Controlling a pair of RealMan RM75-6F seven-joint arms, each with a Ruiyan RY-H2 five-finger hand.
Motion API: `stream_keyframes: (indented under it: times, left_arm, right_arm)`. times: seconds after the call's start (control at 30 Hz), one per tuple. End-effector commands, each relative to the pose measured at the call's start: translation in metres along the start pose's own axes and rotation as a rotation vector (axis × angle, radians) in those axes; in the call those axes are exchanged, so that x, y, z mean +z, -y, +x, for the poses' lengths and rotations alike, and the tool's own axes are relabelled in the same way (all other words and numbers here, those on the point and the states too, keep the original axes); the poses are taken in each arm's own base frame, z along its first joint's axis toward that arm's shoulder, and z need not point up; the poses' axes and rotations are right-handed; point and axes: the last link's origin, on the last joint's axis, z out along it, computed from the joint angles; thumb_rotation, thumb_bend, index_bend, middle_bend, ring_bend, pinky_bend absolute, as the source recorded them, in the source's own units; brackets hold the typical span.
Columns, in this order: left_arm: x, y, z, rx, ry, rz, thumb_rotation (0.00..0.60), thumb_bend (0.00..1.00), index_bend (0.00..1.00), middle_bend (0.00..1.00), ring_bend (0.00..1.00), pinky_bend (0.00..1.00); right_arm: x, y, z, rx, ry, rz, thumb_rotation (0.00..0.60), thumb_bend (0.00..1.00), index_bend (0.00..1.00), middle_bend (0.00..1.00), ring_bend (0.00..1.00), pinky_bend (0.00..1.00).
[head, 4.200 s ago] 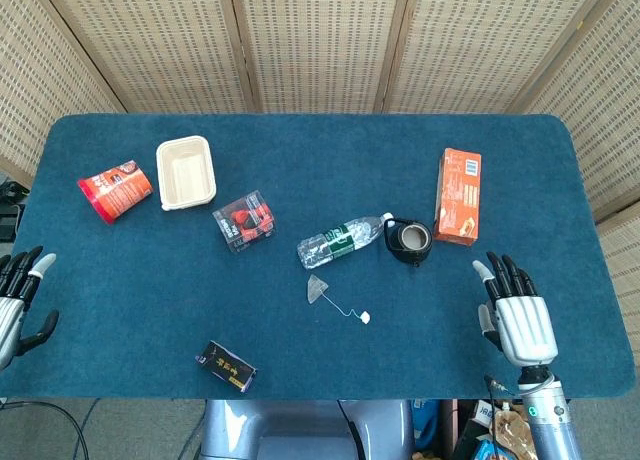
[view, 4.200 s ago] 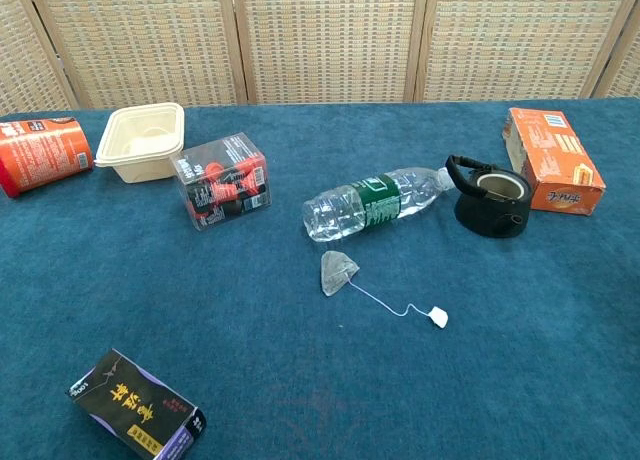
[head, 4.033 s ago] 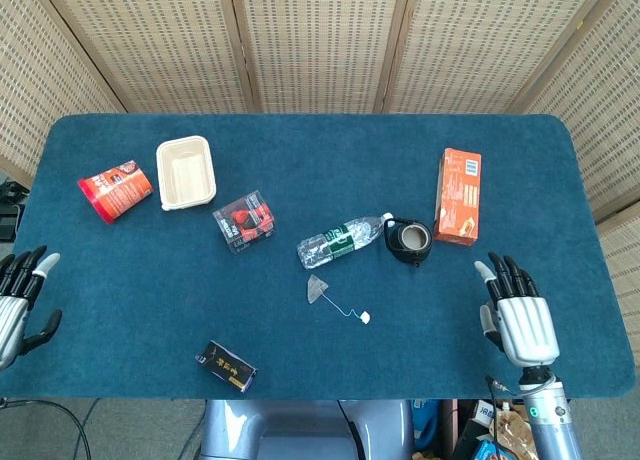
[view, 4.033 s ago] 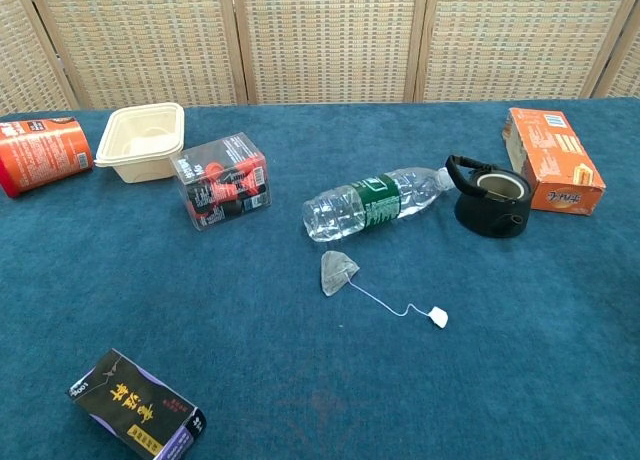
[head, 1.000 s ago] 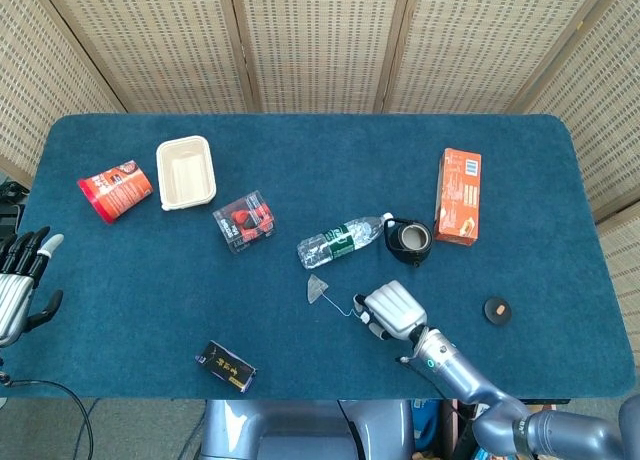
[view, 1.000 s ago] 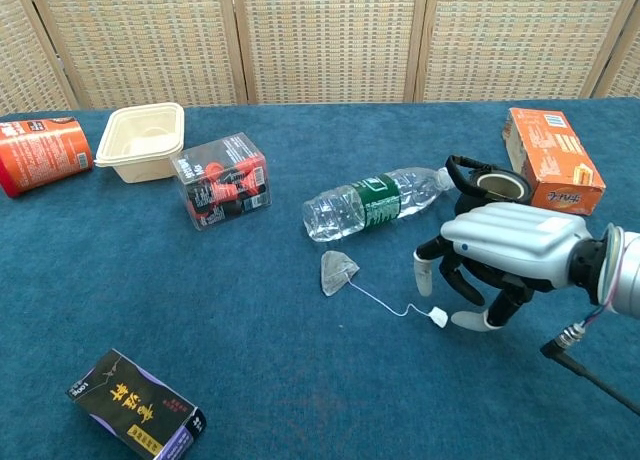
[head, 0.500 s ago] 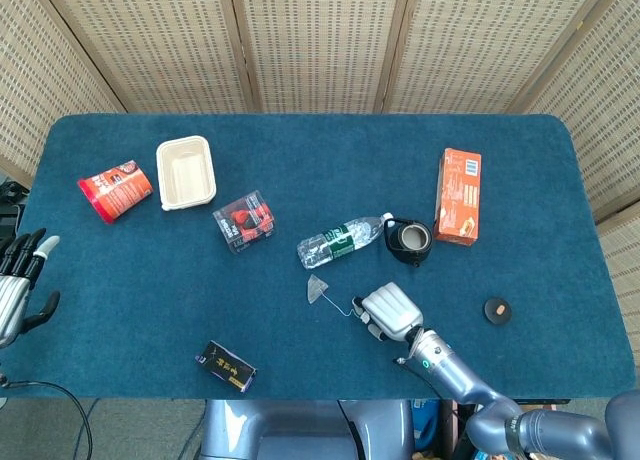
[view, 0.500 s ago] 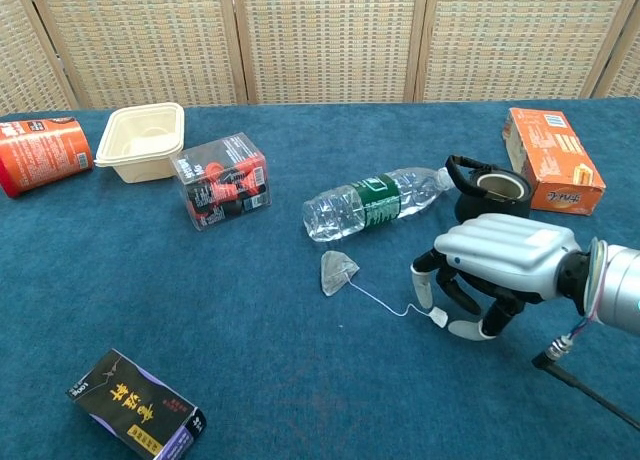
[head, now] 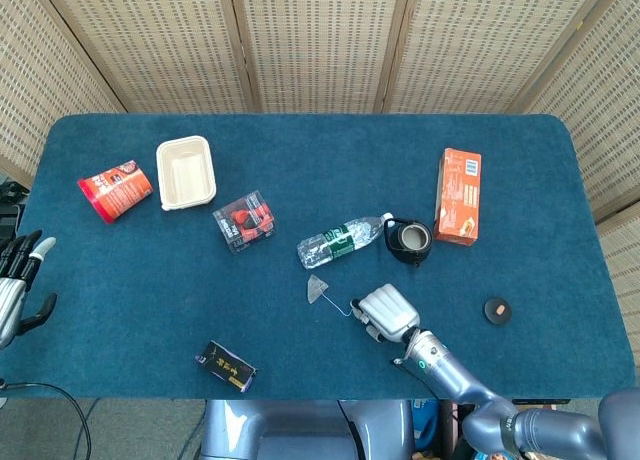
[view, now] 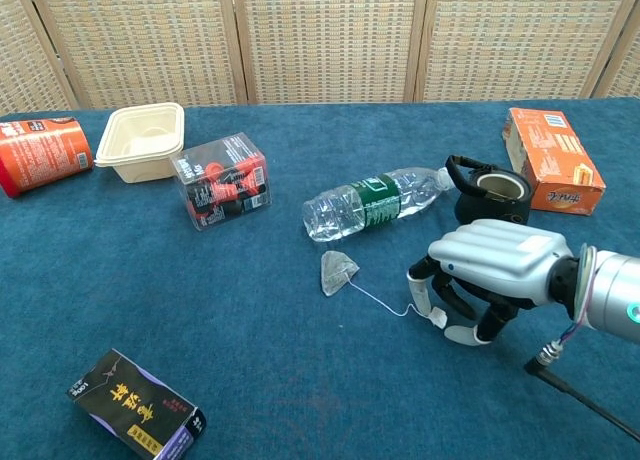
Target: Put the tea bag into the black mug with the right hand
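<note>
The tea bag point(view: 338, 272) point(head: 318, 288) lies flat on the blue cloth below the bottle, and its string runs right to a small white tag point(view: 437, 317). My right hand point(view: 490, 265) point(head: 385, 312) hovers palm-down over that tag. Its curled fingers point(view: 419, 291) and thumb stand on either side of the tag, still apart, and nothing is lifted. The black mug point(view: 490, 195) point(head: 409, 241) stands upright just behind the hand, its mouth uncovered. My left hand point(head: 15, 285) hangs past the table's left edge, fingers spread, holding nothing.
A clear water bottle point(view: 375, 202) lies on its side left of the mug. An orange box point(view: 553, 160) is at the right. A clear red-and-black box point(view: 221, 180), a cream tray point(view: 142, 140), a red cup point(view: 40, 155) and a dark packet point(view: 135, 405) sit left. A small brown disc point(head: 494, 309) lies right.
My right hand came in from the table's right front edge, crept left over the tag and sank closer to it. The tea bag has not moved.
</note>
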Motion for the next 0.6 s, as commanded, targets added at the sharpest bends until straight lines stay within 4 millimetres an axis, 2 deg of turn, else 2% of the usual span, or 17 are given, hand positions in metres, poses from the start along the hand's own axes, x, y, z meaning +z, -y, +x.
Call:
stream_keyframes:
  times: [0.03, 0.6]
  left_arm:
    - [-0.0004, 0.0008, 0.0, -0.001, -0.001, 0.003, 0.6, 0.44, 0.0, 0.0, 0.0, 0.0]
    - [-0.0042, 0.0075, -0.0035, -0.01, 0.004, 0.02, 0.6, 0.44, 0.0, 0.0, 0.0, 0.0]
  right_arm:
    - [0.0009, 0.0001, 0.0002, -0.002, 0.0, -0.001, 0.6, 0.49, 0.5, 0.78, 0.79, 0.97]
    - [0.0098, 0.0024, -0.0004, -0.008, 0.008, -0.01, 0.6, 0.49, 0.51, 0.78, 0.79, 0.97]
